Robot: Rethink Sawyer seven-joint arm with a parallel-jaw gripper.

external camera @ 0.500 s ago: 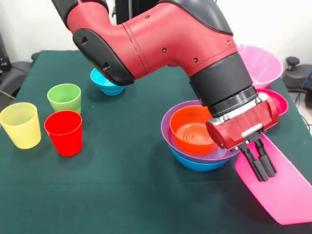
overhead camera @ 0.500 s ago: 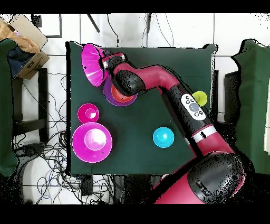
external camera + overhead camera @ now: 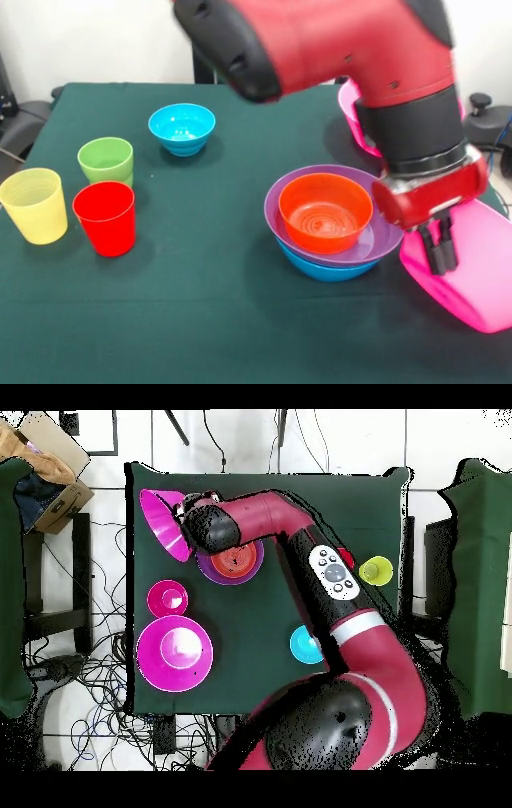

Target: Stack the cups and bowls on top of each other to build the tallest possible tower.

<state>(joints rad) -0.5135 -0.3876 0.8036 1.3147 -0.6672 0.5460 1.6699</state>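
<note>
My gripper (image 3: 439, 262) is shut on the rim of a big pink bowl (image 3: 472, 280) and holds it tilted on its side, just right of the tower. The tower is a blue bowl (image 3: 320, 270) lowest, a purple bowl (image 3: 381, 240) in it and an orange bowl (image 3: 324, 212) on top. In the overhead view the held pink bowl (image 3: 160, 522) hangs at the table's upper left corner, beside the tower (image 3: 235, 562). The yellow cup (image 3: 34, 205), red cup (image 3: 105, 218) and green cup (image 3: 106, 160) stand together at the left.
A small cyan bowl (image 3: 182, 128) sits at the far middle. The second big pink bowl (image 3: 174, 652) and a small crimson bowl (image 3: 167, 598) lie along the table's left side in the overhead view. My arm hides most of that pink bowl (image 3: 350, 108) in the front view.
The arm has swung and the wrist stands more upright. The held pink bowl has turned and moved a little away from the tower, its outside now facing the front camera.
</note>
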